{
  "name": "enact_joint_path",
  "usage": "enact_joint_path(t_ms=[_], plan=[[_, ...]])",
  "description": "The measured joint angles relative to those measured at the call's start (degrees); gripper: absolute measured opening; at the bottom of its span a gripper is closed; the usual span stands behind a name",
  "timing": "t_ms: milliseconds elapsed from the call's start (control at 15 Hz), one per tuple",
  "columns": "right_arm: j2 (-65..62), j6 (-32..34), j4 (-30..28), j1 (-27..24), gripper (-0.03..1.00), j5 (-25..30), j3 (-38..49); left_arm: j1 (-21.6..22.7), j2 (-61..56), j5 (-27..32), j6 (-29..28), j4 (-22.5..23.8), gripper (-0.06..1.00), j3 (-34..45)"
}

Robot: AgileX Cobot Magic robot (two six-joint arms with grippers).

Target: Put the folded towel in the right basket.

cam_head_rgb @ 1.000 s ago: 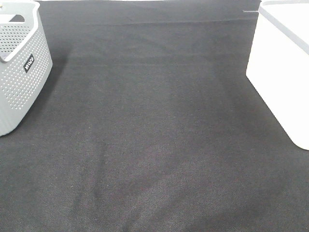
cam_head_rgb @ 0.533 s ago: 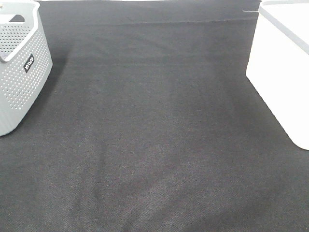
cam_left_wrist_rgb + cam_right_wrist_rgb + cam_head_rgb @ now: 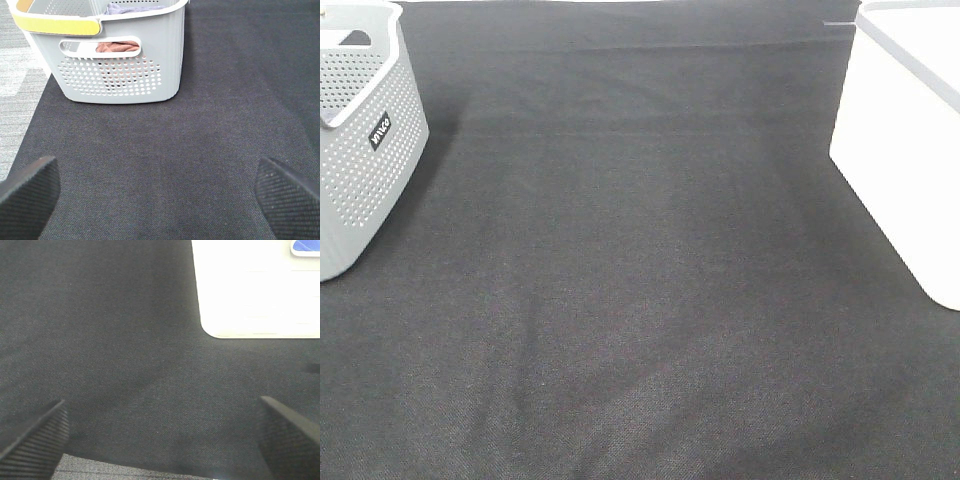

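Observation:
The right basket (image 3: 910, 140) is white and stands at the right edge of the exterior view; it also shows in the right wrist view (image 3: 255, 290). A grey perforated basket (image 3: 360, 140) stands at the left; the left wrist view (image 3: 120, 55) shows purple and reddish-brown towels (image 3: 117, 47) inside it. No folded towel lies on the black cloth. My left gripper (image 3: 160, 192) is open and empty, facing the grey basket. My right gripper (image 3: 160, 435) is open and empty, facing the white basket. Neither gripper shows in the exterior view.
A black cloth (image 3: 640, 280) covers the table between the two baskets. The grey basket has a yellow strip on its rim. A blue patch (image 3: 305, 247) shows at the white basket's top. Grey floor (image 3: 15, 75) lies beside the cloth.

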Motion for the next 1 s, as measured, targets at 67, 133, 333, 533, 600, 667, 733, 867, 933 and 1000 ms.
enact_joint_path(t_ms=[67,133,333,533,600,667,733,867,933,1000], plan=[[0.00,0.00,-0.11,0.00,0.97,0.00,0.00,0.00,0.00,0.00,0.00,-0.34,0.99,0.00],[0.00,0.00,-0.23,0.00,0.97,0.00,0.00,0.00,0.00,0.00,0.00,-1.32,0.99,0.00],[0.00,0.00,0.63,0.00,0.97,0.00,0.00,0.00,0.00,0.00,0.00,-2.46,0.99,0.00],[0.00,0.00,0.63,0.00,0.97,0.00,0.00,0.00,0.00,0.00,0.00,-2.52,0.99,0.00],[0.00,0.00,0.63,0.00,0.97,0.00,0.00,0.00,0.00,0.00,0.00,-2.52,0.99,0.00],[0.00,0.00,0.63,0.00,0.97,0.00,0.00,0.00,0.00,0.00,0.00,-2.52,0.99,0.00],[0.00,0.00,0.63,0.00,0.97,0.00,0.00,0.00,0.00,0.00,0.00,-2.52,0.99,0.00],[0.00,0.00,0.63,0.00,0.97,0.00,0.00,0.00,0.00,0.00,0.00,-2.52,0.99,0.00],[0.00,0.00,0.63,0.00,0.97,0.00,0.00,0.00,0.00,0.00,0.00,-2.52,0.99,0.00],[0.00,0.00,0.63,0.00,0.97,0.00,0.00,0.00,0.00,0.00,0.00,-2.52,0.99,0.00]])
